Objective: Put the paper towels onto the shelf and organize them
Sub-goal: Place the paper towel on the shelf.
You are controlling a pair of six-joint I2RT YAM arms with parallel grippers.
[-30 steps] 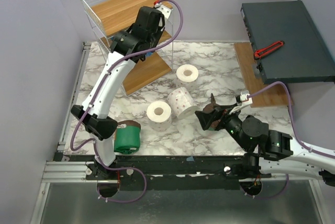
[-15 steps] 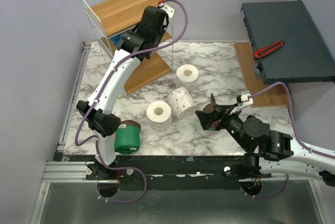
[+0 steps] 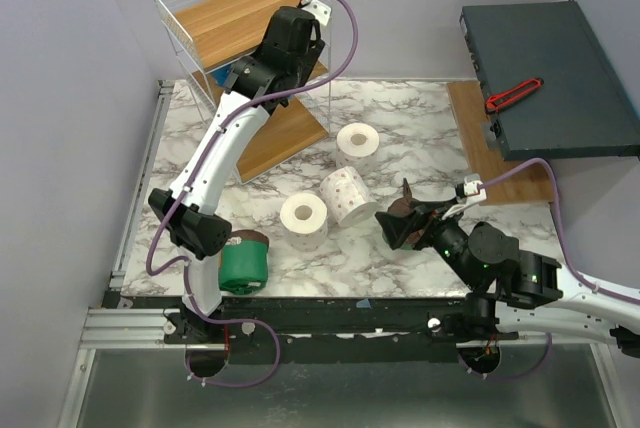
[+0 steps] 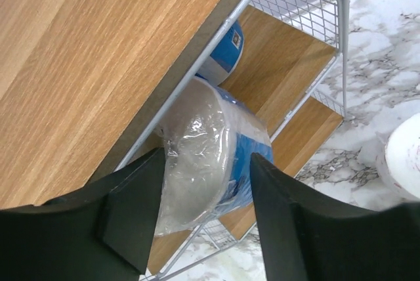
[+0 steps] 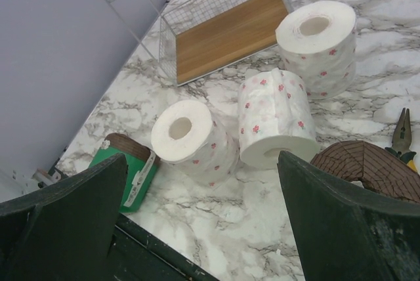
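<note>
Under the top board [image 4: 79, 44] of the tall white wire shelf [image 4: 307, 6], the left tool [image 4: 207, 157] flanks a blue plastic-wrapped paper towel roll [image 4: 209, 138], pinching or just clear I cannot tell, and should spread wide before backing straight out.

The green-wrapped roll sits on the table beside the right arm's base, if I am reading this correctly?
Not quite: the green-wrapped roll sits on the table beside the left arm's base, not the right arm's, as the top view shows.
</note>
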